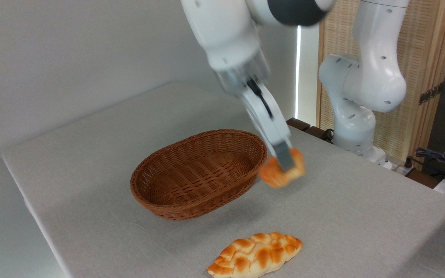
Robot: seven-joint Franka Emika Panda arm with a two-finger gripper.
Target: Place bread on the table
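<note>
The bread, a small orange-golden bun, hangs in the air just right of the wicker basket's rim, blurred by motion. My gripper is shut on it, its grey fingers pinching the bun from above. The bun is clear of the light grey table, with a soft shadow beneath it.
A brown oval wicker basket stands mid-table with nothing visible inside. A longer braided white-and-brown loaf lies near the front edge. The arm's white base rises behind the table's far right edge, with cables beside it.
</note>
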